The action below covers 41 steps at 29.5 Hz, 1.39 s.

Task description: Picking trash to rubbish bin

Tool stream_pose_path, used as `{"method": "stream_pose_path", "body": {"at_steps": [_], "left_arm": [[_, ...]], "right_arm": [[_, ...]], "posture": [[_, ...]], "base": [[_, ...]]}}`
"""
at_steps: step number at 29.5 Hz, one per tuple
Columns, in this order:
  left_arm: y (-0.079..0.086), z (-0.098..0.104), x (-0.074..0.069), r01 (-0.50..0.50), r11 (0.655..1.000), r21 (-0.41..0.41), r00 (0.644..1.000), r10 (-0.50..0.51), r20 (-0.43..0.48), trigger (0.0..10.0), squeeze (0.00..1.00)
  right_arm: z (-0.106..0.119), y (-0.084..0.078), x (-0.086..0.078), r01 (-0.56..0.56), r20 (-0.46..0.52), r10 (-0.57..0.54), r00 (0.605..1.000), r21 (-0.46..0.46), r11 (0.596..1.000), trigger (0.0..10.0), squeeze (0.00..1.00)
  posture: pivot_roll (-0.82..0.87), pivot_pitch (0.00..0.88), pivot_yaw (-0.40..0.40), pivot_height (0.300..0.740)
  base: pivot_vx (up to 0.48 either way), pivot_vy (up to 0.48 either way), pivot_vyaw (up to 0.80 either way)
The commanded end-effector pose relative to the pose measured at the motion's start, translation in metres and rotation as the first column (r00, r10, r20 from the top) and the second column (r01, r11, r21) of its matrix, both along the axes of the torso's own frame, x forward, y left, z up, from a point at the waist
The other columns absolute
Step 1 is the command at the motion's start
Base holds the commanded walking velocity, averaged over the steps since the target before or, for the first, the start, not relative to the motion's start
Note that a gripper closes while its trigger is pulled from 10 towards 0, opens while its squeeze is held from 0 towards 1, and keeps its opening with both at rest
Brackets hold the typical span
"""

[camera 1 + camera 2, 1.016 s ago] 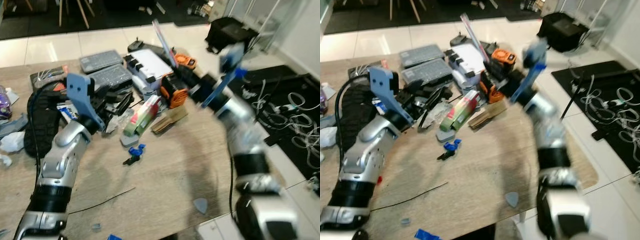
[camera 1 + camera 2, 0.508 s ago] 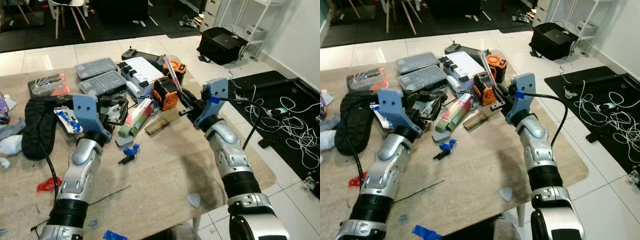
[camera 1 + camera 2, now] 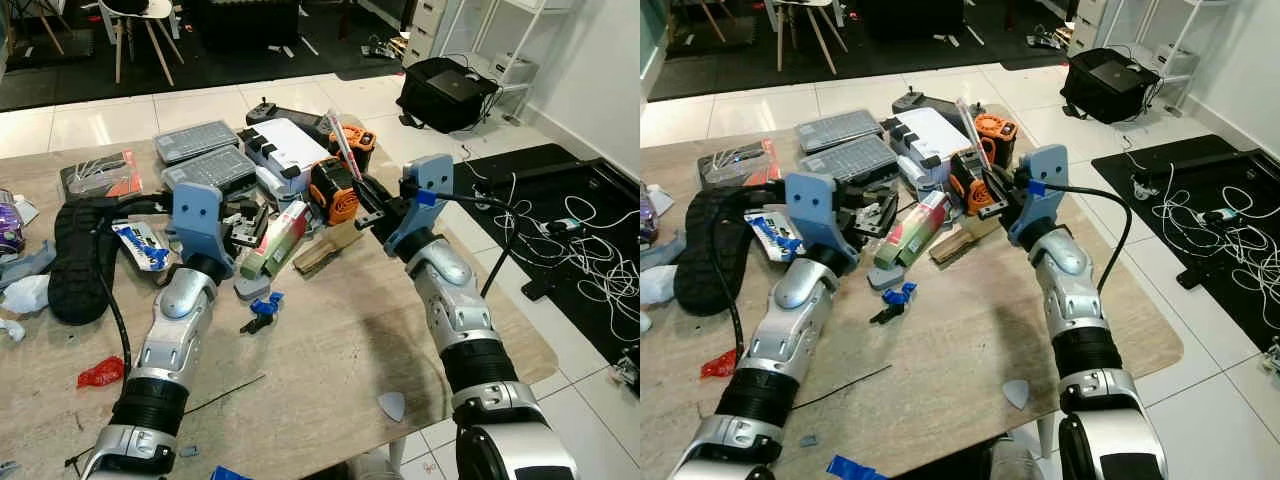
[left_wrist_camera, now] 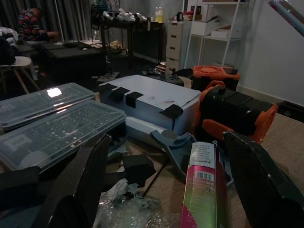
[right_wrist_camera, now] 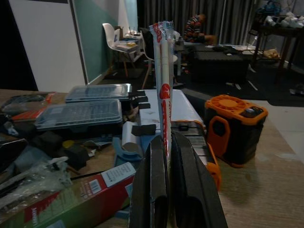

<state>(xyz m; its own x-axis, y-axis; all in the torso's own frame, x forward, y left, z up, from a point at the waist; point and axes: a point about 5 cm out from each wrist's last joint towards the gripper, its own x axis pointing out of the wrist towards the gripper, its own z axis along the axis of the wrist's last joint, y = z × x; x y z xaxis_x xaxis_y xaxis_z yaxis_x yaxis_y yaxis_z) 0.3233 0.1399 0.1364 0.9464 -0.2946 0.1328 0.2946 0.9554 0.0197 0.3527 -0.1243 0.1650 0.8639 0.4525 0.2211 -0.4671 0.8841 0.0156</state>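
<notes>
on my right wrist view the right gripper [image 5: 167, 156] has its two black fingers pinched nearly together on a long clear wrapper with red print [image 5: 164, 76], which stands upright out of the fingertips; from the head cameras that same wrapper [image 3: 343, 133] reads only as a thin strip slanting up and away from the gripper over the clutter; beyond the fingertips on the wrist view i see an orange and black tool case [image 5: 235, 126] and a white case with black latches [image 5: 159, 107], and far off, a seated person in a striped top [image 5: 192, 26] that the head views never catch; my left wrist view shows the left gripper [image 4: 166, 190] spread wide, nothing between the fingers [image 4: 78, 185]; a pink and green carton [image 4: 202, 190] lies in the gap just ahead of them, with two clear organiser boxes [image 4: 57, 130] further out to one side; from the head views the left arm [image 3: 170, 345] reaches forward over the wooden table [image 3: 330, 350], elbow low, its blue wrist plate [image 3: 197, 220] raised above the carton [image 3: 275, 235]; the right arm [image 3: 460, 320] is bent likewise, forearm rising to the gripper [image 3: 372, 205] held just short of the orange case [image 3: 335, 190]; i can find no bin.
</notes>
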Motion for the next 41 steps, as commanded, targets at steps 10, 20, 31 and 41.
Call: {"method": "stream_pose_path", "body": {"at_steps": [10,20,31,41], "left_arm": [[0.0014,-0.0028,0.0012,0.009,1.0,0.009,1.0,-0.009,0.009,10.0,0.0],[0.0026,-0.0029,0.0008,0.013,1.0,0.01,1.0,-0.013,0.015,10.0,0.0],[0.0021,-0.0036,0.0019,0.017,1.0,0.01,1.0,-0.017,0.018,10.0,0.0],[0.0013,-0.0041,0.0021,0.023,1.0,0.012,1.0,-0.023,0.019,10.0,0.0]], "right_arm": [[0.0019,0.0008,0.0018,-0.004,0.006,0.004,1.0,0.002,1.0,10.0,0.0],[0.002,0.0017,0.002,-0.007,0.005,0.007,1.0,0.006,1.0,10.0,0.0],[0.0022,0.0013,0.0024,-0.009,0.006,0.009,1.0,0.005,1.0,10.0,0.0],[0.0022,0.0012,0.0024,-0.011,0.007,0.011,1.0,0.003,1.0,10.0,0.0]], "posture": [[0.04,0.0,-0.033,0.74],[0.03,0.0,-0.029,0.74],[0.03,0.0,-0.028,0.74],[0.03,0.0,-0.027,0.74]], "base": [[-0.277,0.0,0.0],[-0.291,0.0,0.0],[-0.311,0.0,0.0],[-0.317,0.0,0.0]]}}
